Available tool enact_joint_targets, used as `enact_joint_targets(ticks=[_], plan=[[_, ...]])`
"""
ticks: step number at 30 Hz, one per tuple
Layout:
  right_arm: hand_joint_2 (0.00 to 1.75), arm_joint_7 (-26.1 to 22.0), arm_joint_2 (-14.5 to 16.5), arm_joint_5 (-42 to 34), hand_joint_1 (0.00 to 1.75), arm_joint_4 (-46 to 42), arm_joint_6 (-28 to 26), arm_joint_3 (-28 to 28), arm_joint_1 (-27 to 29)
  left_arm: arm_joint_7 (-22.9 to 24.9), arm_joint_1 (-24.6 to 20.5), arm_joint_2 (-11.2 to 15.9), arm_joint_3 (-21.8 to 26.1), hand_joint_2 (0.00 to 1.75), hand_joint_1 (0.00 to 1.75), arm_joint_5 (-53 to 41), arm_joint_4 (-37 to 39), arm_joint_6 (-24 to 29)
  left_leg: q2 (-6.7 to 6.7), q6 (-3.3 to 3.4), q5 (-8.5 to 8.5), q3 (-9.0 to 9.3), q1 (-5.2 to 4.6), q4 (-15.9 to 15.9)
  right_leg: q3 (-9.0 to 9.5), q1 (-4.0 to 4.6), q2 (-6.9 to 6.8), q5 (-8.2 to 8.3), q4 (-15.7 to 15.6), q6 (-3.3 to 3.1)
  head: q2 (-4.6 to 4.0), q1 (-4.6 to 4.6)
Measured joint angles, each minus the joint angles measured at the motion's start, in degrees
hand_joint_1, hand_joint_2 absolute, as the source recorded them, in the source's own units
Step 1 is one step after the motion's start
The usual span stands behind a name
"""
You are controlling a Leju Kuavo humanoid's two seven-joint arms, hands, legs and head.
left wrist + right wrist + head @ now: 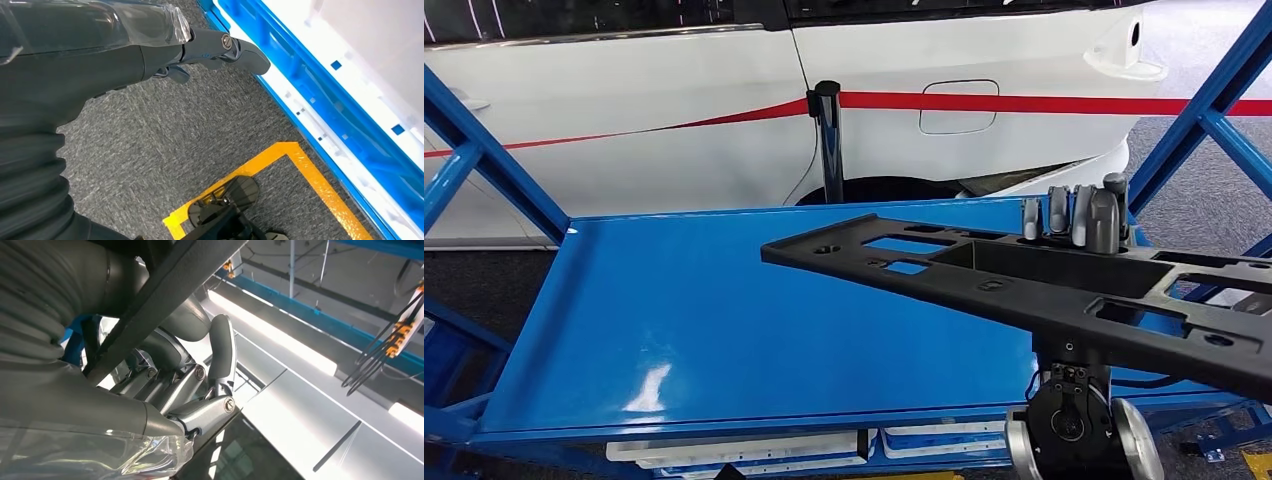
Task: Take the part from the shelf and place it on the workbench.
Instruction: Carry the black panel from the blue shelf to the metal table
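Note:
A long flat black part (1024,285) with several cut-outs hangs tilted above the right half of the blue workbench (684,320). My right hand (1079,220) grips the part from below, its fingers curled over the far edge. In the right wrist view the right hand (185,390) clamps the part's dark edge (165,305). My left hand (150,55) hangs down beside the bench over grey carpet, holding nothing, fingers stretched out.
A white car behind a red barrier belt stands just behind the bench. A black post (828,140) rises at the bench's far edge. Blue frame struts (484,160) flank both sides. White trays (744,450) sit under the bench top. Yellow floor tape (280,160) marks the carpet.

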Motion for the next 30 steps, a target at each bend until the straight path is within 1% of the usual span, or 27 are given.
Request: enact_joint_targets(ticks=[6, 11, 15, 17, 18, 19, 20, 21, 23, 24, 25, 26, 27, 28, 29, 30], plan=[[1.75, 0.27, -0.75, -1.22, 1.75, -1.77, 1.61, -0.29, 1.64, 0.22, 0.14, 0.00, 0.02, 1.75, 0.00, 0.16, 0.00, 0.10, 0.00, 0.00, 0.00, -0.01, 0.00, 0.00, 0.00, 0.00, 0.00, 0.00, 0.00, 0.00, -0.01, 0.00], [1.75, 0.68, -1.10, -1.54, 1.75, -2.66, 1.96, -0.29, 2.26, 2.39, 0.35, 0.01, 0.32, 1.75, 0.00, 1.06, 0.00, 0.87, 0.00, 0.03, -0.04, -0.03, -0.02, 0.05, 0.01, -0.04, 0.00, 0.01, -0.04, 0.02, -0.01, 0.00], [1.75, 0.99, -1.22, -1.55, 1.75, -3.02, 2.08, -0.29, 2.44, 2.99, 0.60, 0.06, 0.55, 1.75, 0.00, 1.28, 0.00, 1.14, 0.01, 0.60, -0.32, -0.09, -0.19, 0.42, 0.05, -0.30, -0.02, 0.09, -0.12, 0.23, -0.01, 0.00], [1.75, 1.10, -1.24, -1.55, 1.75, -3.15, 2.25, -0.29, 2.45, 3.22, 0.67, 0.08, 0.72, 1.75, 0.00, 1.19, 0.00, 1.11, 0.02, 0.87, -0.13, -0.06, -0.30, 0.36, 0.12, -0.37, -0.02, 0.30, -0.19, 0.47, 0.00, -0.01], [1.75, 1.11, -1.26, -1.55, 1.75, -3.28, 2.34, -0.29, 2.46, 3.32, 0.68, 0.08, 0.80, 1.75, 0.00, 1.13, 0.00, 1.08, 0.09, 1.05, 0.22, 0.11, -0.15, -0.02, 0.15, -0.43, -0.03, 0.18, -0.10, 0.63, 0.00, -0.01], [1.75, 1.13, -1.31, -1.55, 1.75, -3.42, 2.45, -0.29, 2.44, 3.38, 0.67, 0.08, 0.86, 1.75, 0.00, 1.08, 0.00, 1.05, 0.16, 1.29, 0.59, 0.30, 0.01, -0.53, 0.01, -0.44, -0.04, -0.42, 0.41, 0.78, 0.00, 0.02], [1.75, 1.13, -1.37, -1.55, 1.75, -3.55, 2.55, -0.29, 2.43, 3.42, 0.65, 0.08, 0.91, 1.75, 0.00, 1.07, 0.00, 1.03, 0.25, 1.52, 0.95, 0.46, 0.20, -1.03, -0.57, -0.43, -0.04, -1.70, 1.91, 0.94, -0.01, 0.06], [1.75, 1.13, -1.43, -1.55, 1.75, -3.59, 2.63, -0.29, 2.45, 3.43, 0.65, 0.09, 0.94, 1.75, 0.00, 1.06, 0.00, 1.02, 0.35, 1.67, 1.21, 0.56, 0.39, -1.40, -1.64, -0.48, -0.04, -3.65, 4.64, 1.10, -0.01, 0.11], [1.75, 1.13, -1.53, -1.55, 1.75, -3.59, 2.70, -0.29, 2.60, 3.43, 0.70, 0.08, 1.01, 1.75, 0.00, 1.06, 0.00, 0.98, 0.44, 1.74, 1.40, 0.35, 0.43, -1.48, -4.89, -0.71, -0.03, -7.78, 12.51, 1.54, -0.01, 0.17], [1.75, 1.13, -1.57, -1.55, 1.75, -3.59, 2.70, -0.29, 2.69, 3.44, 0.74, 0.07, 1.02, 1.75, 0.00, 1.05, 0.00, 0.96, 0.47, 1.62, 1.50, 0.18, 0.51, -1.44, -6.06, -0.94, -0.04, -8.81, 15.51, 1.85, -0.01, 0.17], [1.75, 1.13, -1.63, -1.55, 1.75, -3.59, 2.70, -0.29, 2.76, 3.45, 0.78, 0.05, 1.03, 1.75, 0.00, 1.03, 0.00, 0.92, 0.48, 1.43, 1.62, -0.01, 0.69, -1.36, -6.30, -1.22, -0.05, -8.68, 16.52, 2.19, -0.01, 0.17], [1.75, 1.13, -1.70, -1.55, 1.75, -3.59, 2.72, -0.29, 2.78, 3.50, 0.80, 0.04, 1.04, 1.75, 0.00, 1.01, 0.00, 0.90, 0.48, 1.17, 1.73, -0.24, 0.98, -1.20, -5.35, -1.55, -0.08, -7.43, 15.04, 2.61, -0.01, 0.17], [1.75, 1.13, -1.77, -1.55, 1.75, -3.59, 2.74, -0.29, 2.77, 3.55, 0.79, 0.04, 1.05, 1.75, 0.00, 0.96, 0.00, 0.86, 0.46, 0.81, 1.77, -0.51, 1.32, -0.90, -3.32, -1.96, -0.13, -5.52, 11.45, 3.14, -0.01, 0.18], [1.75, 1.12, -1.84, -1.55, 1.75, -3.59, 2.77, -0.29, 2.77, 3.59, 0.77, 0.08, 1.07, 1.75, 0.00, 0.89, 0.00, 0.82, 0.43, 0.31, 1.74, -0.88, 1.59, -0.45, -0.98, -2.33, -0.10, -4.13, 7.19, 3.78, -0.01, 0.21], [1.75, 1.11, -1.90, -1.55, 1.75, -3.60, 2.81, -0.28, 2.84, 3.63, 0.75, 0.11, 1.09, 1.75, 0.00, 0.76, 0.00, 0.78, 0.34, -0.28, 1.70, -1.26, 1.74, 0.05, 0.62, -2.46, 0.19, -2.84, 4.23, 3.90, -0.01, 0.26], [1.75, 1.06, -1.95, -1.54, 1.75, -3.63, 2.88, -0.28, 2.90, 3.65, 0.74, 0.15, 1.11, 1.75, 0.00, 0.57, 0.00, 0.73, 0.22, -0.86, 1.71, -1.64, 1.72, 0.55, 1.43, -2.58, 0.47, -2.38, 2.47, 3.77, -0.01, 0.31]])
